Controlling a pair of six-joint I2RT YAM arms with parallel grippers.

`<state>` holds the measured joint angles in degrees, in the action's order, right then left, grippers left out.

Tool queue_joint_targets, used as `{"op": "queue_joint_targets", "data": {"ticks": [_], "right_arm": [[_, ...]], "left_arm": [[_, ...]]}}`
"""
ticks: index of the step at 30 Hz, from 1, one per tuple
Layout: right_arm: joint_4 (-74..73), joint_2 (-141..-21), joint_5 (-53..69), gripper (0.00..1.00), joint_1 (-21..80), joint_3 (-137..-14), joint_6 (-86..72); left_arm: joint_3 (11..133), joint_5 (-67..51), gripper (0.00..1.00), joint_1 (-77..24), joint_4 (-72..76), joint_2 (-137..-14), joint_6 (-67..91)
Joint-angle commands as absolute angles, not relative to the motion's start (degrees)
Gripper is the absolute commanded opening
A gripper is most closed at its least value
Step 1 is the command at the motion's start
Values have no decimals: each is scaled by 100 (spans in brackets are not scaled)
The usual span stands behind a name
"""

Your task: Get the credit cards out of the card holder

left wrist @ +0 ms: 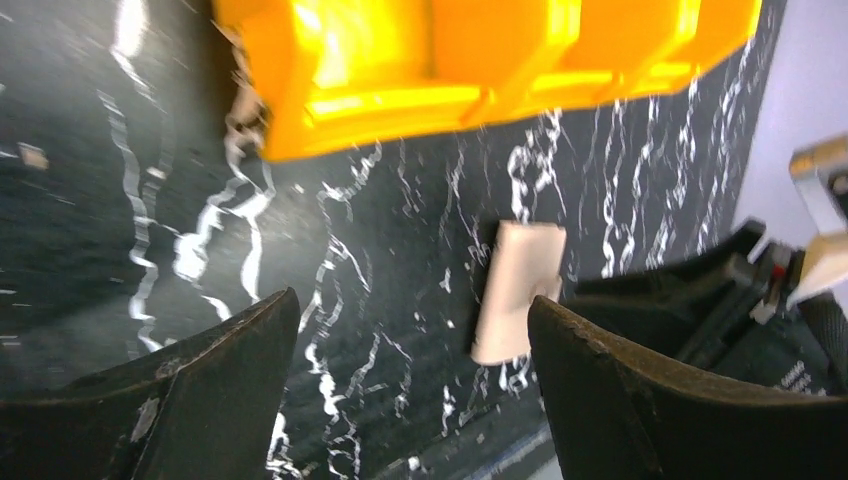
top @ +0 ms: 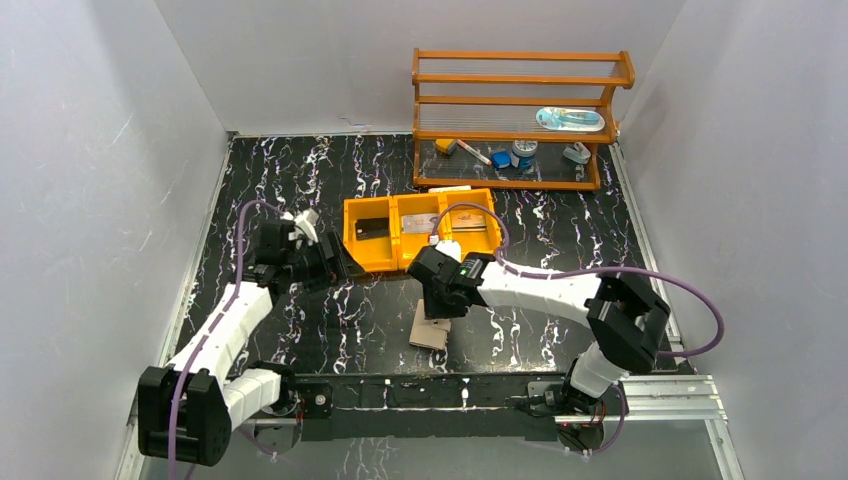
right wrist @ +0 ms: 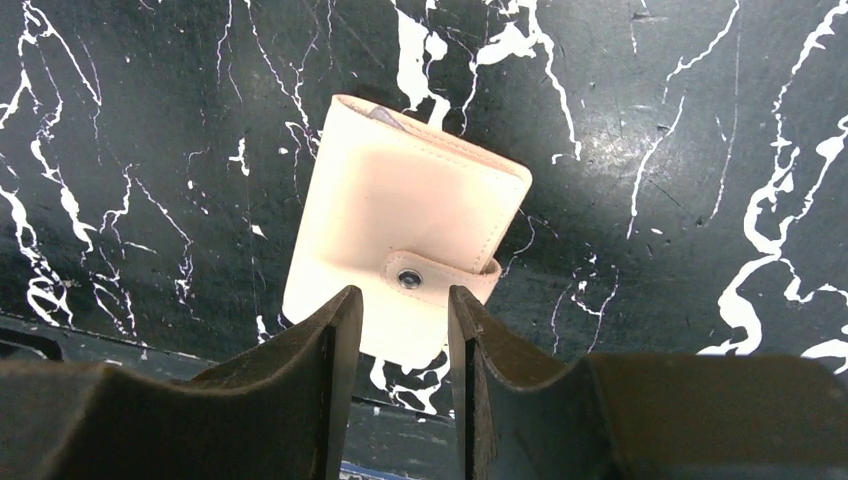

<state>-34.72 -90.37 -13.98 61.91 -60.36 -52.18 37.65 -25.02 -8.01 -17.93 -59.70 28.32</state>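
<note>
The card holder point(top: 430, 331) lies folded shut on the black marble table, tan outside up, its snap tab fastened. In the right wrist view the card holder point(right wrist: 400, 210) is just beyond my right gripper point(right wrist: 400, 295), which hangs over its near end, jaws narrowly open and gripping nothing. The right gripper point(top: 440, 300) sits above the holder in the top view. The credit cards are hidden inside; only a thin greyish edge point(right wrist: 383, 112) peeks out at the far side. My left gripper point(top: 335, 262) is open and empty by the orange tray's left end. The left gripper point(left wrist: 410, 305) sees the holder point(left wrist: 515, 290) ahead.
An orange three-compartment tray point(top: 395, 238) stands behind the holder, with a dark item and greyish items inside; it also shows in the left wrist view point(left wrist: 450, 70). A wooden shelf point(top: 520, 120) with small items stands at the back right. White walls close in both sides.
</note>
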Motion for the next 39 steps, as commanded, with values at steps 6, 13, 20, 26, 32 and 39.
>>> {"op": "queue_joint_targets", "data": {"ticks": [6,13,20,26,32,39], "right_arm": [[-3851,-9421,-1741,45,6334,-6499,-5412],[-3748,-9365,-1662,47,6434,-6305,-5616],[-3681,-9666,-1596,49,6451,-6174,-5789],[-3830,-9800,-1896,46,6445,-6065,-5899],[-3774,-9940,-1858,33,6385,-5981,-5830],[-2964,-9574,-1277,19,6232,-5596,-5552]], "left_arm": [[3520,-2679,77,-2251,-1466,-6376,3524],[3146,-2535,70,-2721,-967,-6620,4056],[3172,-2374,67,-2976,-880,-6829,4208],[3102,-2338,66,-3079,-814,-6947,4269],[3216,-2338,65,-3291,-725,-7187,4262],[3407,-2194,63,-3663,-712,-7613,4237]]}}
